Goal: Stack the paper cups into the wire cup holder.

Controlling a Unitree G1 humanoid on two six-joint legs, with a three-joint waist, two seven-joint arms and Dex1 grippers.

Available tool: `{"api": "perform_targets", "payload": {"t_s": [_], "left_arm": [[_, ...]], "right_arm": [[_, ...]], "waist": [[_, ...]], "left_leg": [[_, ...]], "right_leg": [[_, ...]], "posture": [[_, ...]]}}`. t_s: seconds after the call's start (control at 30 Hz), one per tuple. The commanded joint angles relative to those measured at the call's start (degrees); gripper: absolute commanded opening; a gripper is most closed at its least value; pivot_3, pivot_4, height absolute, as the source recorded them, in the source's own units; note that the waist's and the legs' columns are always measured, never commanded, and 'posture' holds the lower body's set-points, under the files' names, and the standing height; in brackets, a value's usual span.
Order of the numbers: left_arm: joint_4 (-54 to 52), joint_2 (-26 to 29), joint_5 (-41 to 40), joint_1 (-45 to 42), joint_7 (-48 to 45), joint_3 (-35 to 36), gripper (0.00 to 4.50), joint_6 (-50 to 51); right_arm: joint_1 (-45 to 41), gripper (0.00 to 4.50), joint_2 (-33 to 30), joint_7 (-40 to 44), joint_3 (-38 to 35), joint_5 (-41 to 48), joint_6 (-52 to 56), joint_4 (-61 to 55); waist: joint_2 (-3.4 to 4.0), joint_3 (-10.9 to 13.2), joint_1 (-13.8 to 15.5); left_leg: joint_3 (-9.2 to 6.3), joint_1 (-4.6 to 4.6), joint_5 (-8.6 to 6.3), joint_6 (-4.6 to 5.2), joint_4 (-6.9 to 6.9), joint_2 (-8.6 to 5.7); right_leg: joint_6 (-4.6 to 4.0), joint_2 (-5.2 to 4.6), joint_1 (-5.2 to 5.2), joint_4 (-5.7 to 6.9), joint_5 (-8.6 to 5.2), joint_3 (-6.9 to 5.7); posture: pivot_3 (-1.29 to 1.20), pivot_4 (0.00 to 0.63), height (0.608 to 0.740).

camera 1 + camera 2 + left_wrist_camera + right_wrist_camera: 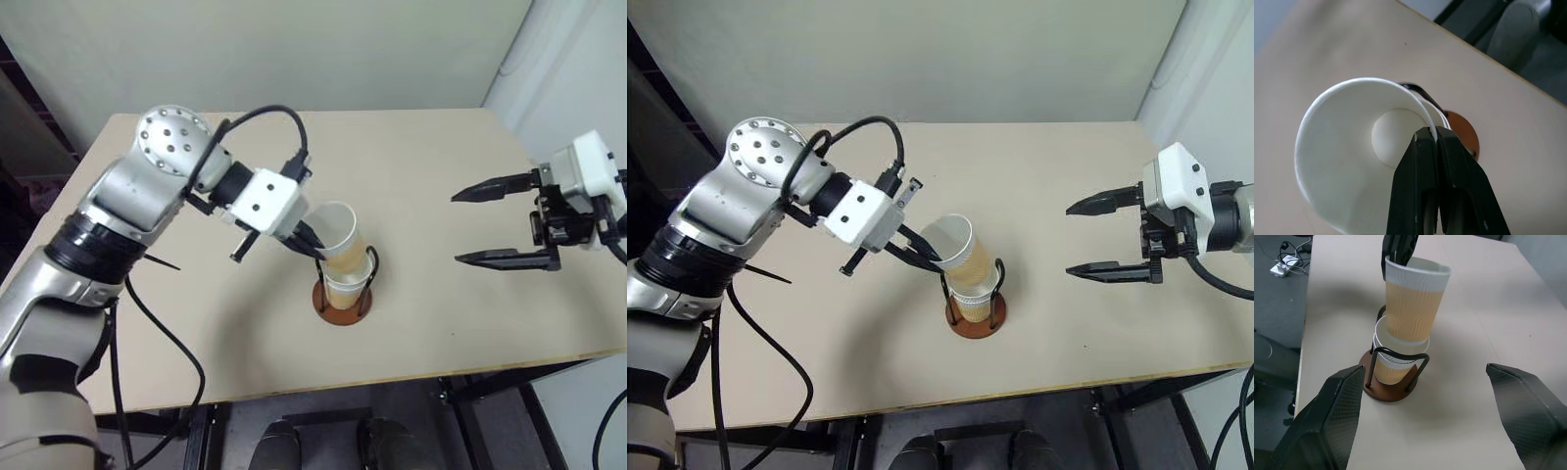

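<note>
The wire cup holder (343, 302), a reddish-brown disc with black wire loops, stands mid-table with paper cups (1394, 363) nested in it. Another paper cup (339, 237) leans above them, its lower end inside the top cup's rim. My left gripper (312, 245) is shut on that cup's white rim, one finger inside and one outside, as the left wrist view shows (1431, 134). My right gripper (458, 227) hovers open to the right of the holder, well apart from it, pointing at it with nothing between its fingers (1332, 416).
The beige table (451, 323) has bare surface all around the holder. Its front edge runs close below the holder, and a pale wall stands behind the far edge. My left arm's black cable (157, 323) hangs over the table's left side.
</note>
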Motion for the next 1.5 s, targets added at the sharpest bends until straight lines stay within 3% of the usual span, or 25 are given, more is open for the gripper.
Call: {"api": "perform_targets", "payload": {"t_s": [0.03, 0.13, 0.37, 0.5, 0.6, 0.77, 0.9, 1.0, 1.2, 1.5], "left_arm": [[-0.38, -0.76, -0.08, -1.66, -2.37, 0.50, 0.05, -1.27], [0.16, -1.75, 0.98, -2.09, -2.37, 0.10, 0.64, -1.99], [2.35, -5.64, 6.15, -1.77, -2.06, 3.40, 3.12, -2.64], [3.88, -7.20, 7.82, -1.24, 3.77, 8.47, 3.12, 2.54], [2.54, -4.26, 4.47, 2.96, 7.11, 15.41, 3.12, 11.84], [-5.44, 9.03, -5.04, 25.56, 6.24, 31.78, 3.12, 24.69], [-6.36, 15.02, -8.01, 42.03, 4.49, 42.05, 3.12, 29.02], [-5.64, 17.07, -8.92, 50.93, 3.19, 48.43, 3.12, 30.51], [-8.41, 16.46, -10.66, 56.00, 4.42, 53.20, 3.12, 32.93], [-9.15, 15.93, -10.58, 57.28, 5.45, 54.01, 3.12, 33.43]], "right_arm": [[-0.39, 4.12, -0.97, -1.26, -1.81, 0.92, -0.06, -1.39], [-1.28, 4.12, -0.62, -1.87, -0.47, 0.16, -0.44, -0.94], [-2.40, 4.12, 0.22, -1.19, 1.29, 0.68, -1.16, -0.41], [-3.83, 4.12, 1.25, 0.40, 2.73, 0.79, -2.18, 1.90], [-5.48, 4.12, 3.22, 1.55, 4.50, 0.21, -2.83, 5.52], [-5.97, 4.12, 5.47, 1.38, 6.74, -1.69, -2.27, 12.42], [-4.25, 4.12, 5.04, 4.20, 7.07, -3.01, -4.80, 16.31], [-3.70, 4.12, 3.43, 7.10, 6.98, -5.03, -7.58, 21.18], [-3.32, 4.12, 1.71, 11.59, 6.24, -5.28, -9.42, 25.31], [-3.73, 4.12, 2.94, 11.85, 6.95, -5.23, -8.63, 24.20]], "waist": [[0.00, 0.00, 0.01], [0.00, 0.00, 0.05], [0.00, 0.00, 0.06], [0.00, 0.00, 0.05], [0.03, -0.01, -0.25], [0.21, -0.06, -1.37], [0.19, -0.06, -0.45], [0.19, -0.06, 0.29], [0.18, -0.07, 0.50], [0.18, -0.07, -0.44]], "left_leg": [[-0.01, 0.00, -0.03, 0.05, 0.00, -0.03], [-0.02, -0.02, -0.10, 0.10, 0.00, -0.08], [-0.04, -0.04, -0.11, 0.12, 0.02, -0.30], [-0.01, -0.06, -0.11, 0.13, 0.07, -0.34], [0.02, -0.06, -0.11, 0.13, 0.06, -0.34], [0.02, 0.32, -0.15, 0.12, -0.18, -0.34], [-0.36, 0.13, -0.17, -0.17, -0.19, -0.18], [-0.43, 0.10, -0.43, 0.13, -0.23, -0.02], [-0.19, 0.15, -0.49, 0.21, -0.09, -0.06], [-0.07, 0.51, -0.41, 0.21, -0.15, -0.29]], "right_leg": [[0.01, -0.03, 0.00, 0.00, 0.00, 0.00], [0.08, -0.05, -0.01, 0.00, -0.05, 0.00], [0.22, -0.17, 0.00, 0.01, -0.08, 0.01], [0.29, -0.19, 0.00, 0.00, -0.06, 0.05], [0.31, -0.18, -0.01, 0.00, -0.06, 0.05], [0.26, -0.06, -0.07, 0.08, -0.08, 0.26], [0.08, -0.03, -0.39, 0.23, -0.33, 0.34], [-0.05, -0.09, -0.40, 0.24, -0.43, 0.34], [-0.76, -0.27, -0.38, 0.27, -0.53, 0.39], [-1.00, -0.12, -0.32, 0.28, -0.37, 0.62]], "posture": [[0.00, 0.150, 0.740], [0.00, 0.150, 0.740], [0.00, 0.150, 0.740], [0.00, 0.150, 0.740], [0.00, 0.150, 0.740], [0.00, 0.150, 0.740], [0.00, 0.150, 0.740], [0.00, 0.150, 0.740], [0.00, 0.150, 0.740], [0.00, 0.150, 0.740]]}}
